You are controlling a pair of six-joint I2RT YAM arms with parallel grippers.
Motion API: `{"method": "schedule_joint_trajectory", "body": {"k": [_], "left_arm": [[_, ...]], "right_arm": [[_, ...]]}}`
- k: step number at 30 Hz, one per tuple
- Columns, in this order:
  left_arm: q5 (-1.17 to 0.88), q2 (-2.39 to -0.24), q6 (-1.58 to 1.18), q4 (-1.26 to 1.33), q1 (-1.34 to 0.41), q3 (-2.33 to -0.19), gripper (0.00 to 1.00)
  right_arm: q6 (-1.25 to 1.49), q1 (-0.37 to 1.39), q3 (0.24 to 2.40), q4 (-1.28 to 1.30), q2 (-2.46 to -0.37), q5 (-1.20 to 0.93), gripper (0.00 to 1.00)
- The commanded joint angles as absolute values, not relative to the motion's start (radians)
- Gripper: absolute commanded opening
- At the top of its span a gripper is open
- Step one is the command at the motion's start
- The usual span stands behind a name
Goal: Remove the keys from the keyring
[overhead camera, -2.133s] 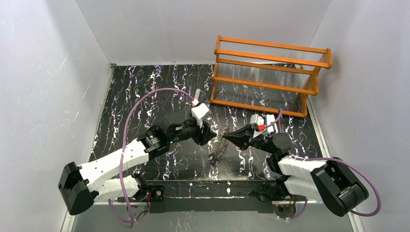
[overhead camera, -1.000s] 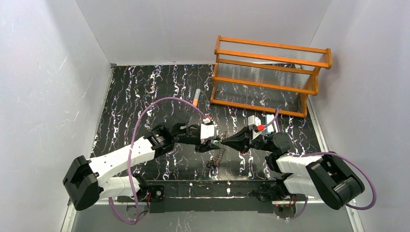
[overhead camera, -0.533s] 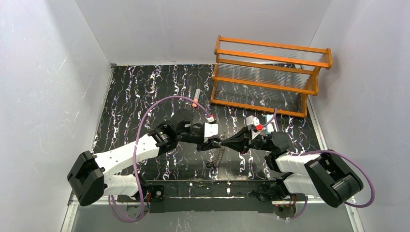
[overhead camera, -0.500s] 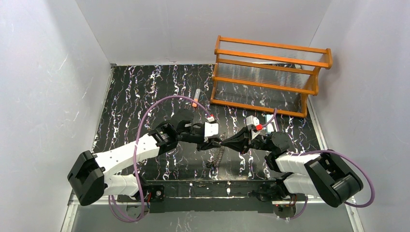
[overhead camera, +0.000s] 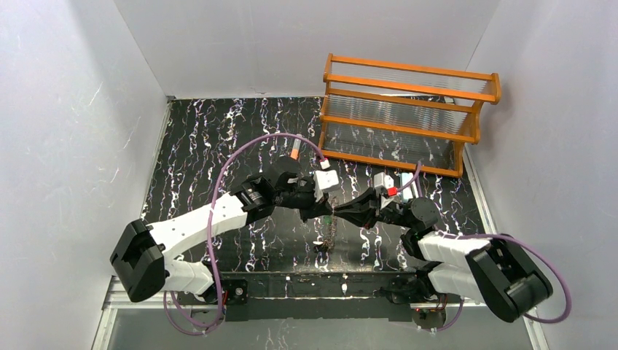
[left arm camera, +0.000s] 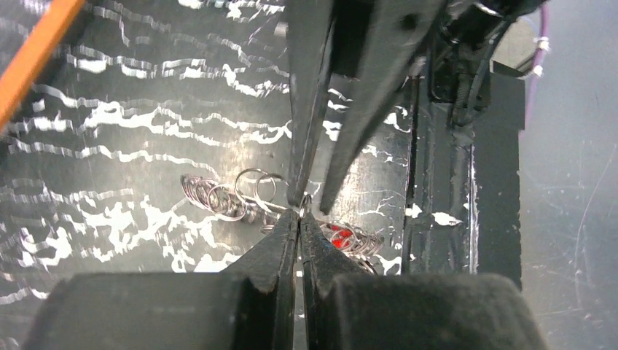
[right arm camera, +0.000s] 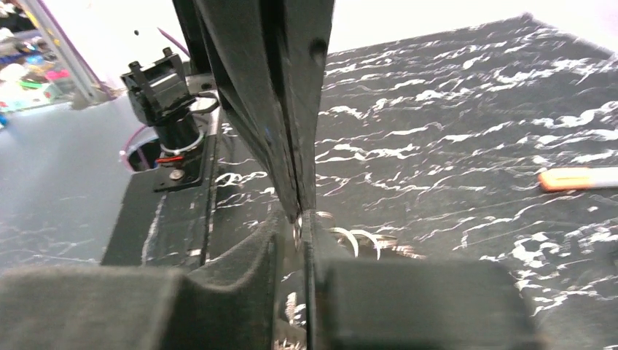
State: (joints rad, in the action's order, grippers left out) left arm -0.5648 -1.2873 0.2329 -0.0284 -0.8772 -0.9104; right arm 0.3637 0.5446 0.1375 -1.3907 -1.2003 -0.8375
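Both grippers meet tip to tip above the middle of the black marbled table. My left gripper (overhead camera: 328, 212) (left arm camera: 299, 215) is shut on a thin metal ring of the keyring (left arm camera: 304, 205) (right arm camera: 296, 232). My right gripper (overhead camera: 338, 211) (right arm camera: 299, 222) faces it, jaws a narrow gap apart around the same ring's edge. A linked bunch of small wire rings (overhead camera: 328, 233) (left arm camera: 226, 197) hangs below the tips and trails onto the table. One red key (left arm camera: 339, 233) shows among the rings; the other keys are too small to make out.
An orange wooden rack (overhead camera: 408, 117) stands at the back right. An orange-and-grey tube (overhead camera: 294, 153) (right arm camera: 579, 177) lies behind the left arm, partly under its purple cable. The black base rail (overhead camera: 313, 281) runs along the near edge. White walls enclose the sides.
My left jaws have closed onto the ring, and the left wrist has shifted back and to the right. My right jaws have parted slightly. The ring bunch still hangs between the tips.
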Motion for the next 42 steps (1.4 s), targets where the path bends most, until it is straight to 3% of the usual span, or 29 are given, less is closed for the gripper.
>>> {"method": "schedule_joint_trajectory", "body": {"k": [1,4,7,17,29,42], "left_arm": [[-0.370,-1.305,0.037,-0.157,-0.881,-0.974,0.00],[-0.284,-1.299,-0.092,-0.193,-0.881,-0.993,0.00],[-0.216,-1.293,-0.184,-0.241,-0.881,-1.011,0.00],[-0.148,-1.317,-0.344,-0.418,-0.881,-1.092,0.00],[-0.132,-1.360,-0.411,-0.524,-0.881,-1.146,0.00],[0.016,-1.405,-0.545,-0.577,-0.881,-1.245,0.00]], "right_arm": [[0.224,0.550,0.222,-1.243,-1.071,-0.780,0.34],[0.144,0.556,0.236,-1.073,-0.992,-0.741,0.52],[0.082,0.582,0.248,-0.947,-0.942,-0.693,0.58],[-0.069,0.757,0.227,-0.875,-1.020,-0.469,0.62],[-0.137,0.798,0.285,-0.971,-1.242,-0.495,0.61],[-0.094,0.933,0.313,-0.843,-1.085,-0.224,0.62]]}}
